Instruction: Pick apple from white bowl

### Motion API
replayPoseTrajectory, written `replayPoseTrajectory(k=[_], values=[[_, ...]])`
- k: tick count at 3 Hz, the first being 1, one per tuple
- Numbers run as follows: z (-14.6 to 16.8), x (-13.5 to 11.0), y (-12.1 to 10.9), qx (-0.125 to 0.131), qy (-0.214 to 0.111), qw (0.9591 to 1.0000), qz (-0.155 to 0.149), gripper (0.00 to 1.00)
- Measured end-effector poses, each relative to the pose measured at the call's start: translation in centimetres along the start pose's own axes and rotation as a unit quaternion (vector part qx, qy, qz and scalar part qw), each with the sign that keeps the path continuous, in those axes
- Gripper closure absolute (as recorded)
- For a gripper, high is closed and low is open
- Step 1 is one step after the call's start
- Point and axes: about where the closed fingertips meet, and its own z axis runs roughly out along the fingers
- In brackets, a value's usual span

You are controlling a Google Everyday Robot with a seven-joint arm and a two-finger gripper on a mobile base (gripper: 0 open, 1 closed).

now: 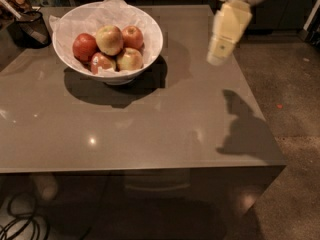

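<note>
blurred gripper (218,57) over table (150,134), far from apple (109,39) in white bowl (153,50), grip unreadable

A glossy grey-brown worktop (150,129) fills most of the view, with small light glints near its front edge. A wide white bowl (122,75) stands on its far left part and throws a dark shadow to the right and front. A dark container (31,28) sits at the far left corner. The pale gripper (218,58) hangs above the far right part, not touching the surface.
</note>
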Motion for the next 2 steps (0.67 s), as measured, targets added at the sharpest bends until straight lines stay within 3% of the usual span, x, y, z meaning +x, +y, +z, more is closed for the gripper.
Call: replayPoseTrajectory(k=[1, 2], values=[[1.8, -5.3, -3.9, -0.001, -0.016, 0.9994, -0.03, 0.0], [2.2, -9.9, -6.0, 0.012, -0.039, 0.9965, -0.072, 0.0]])
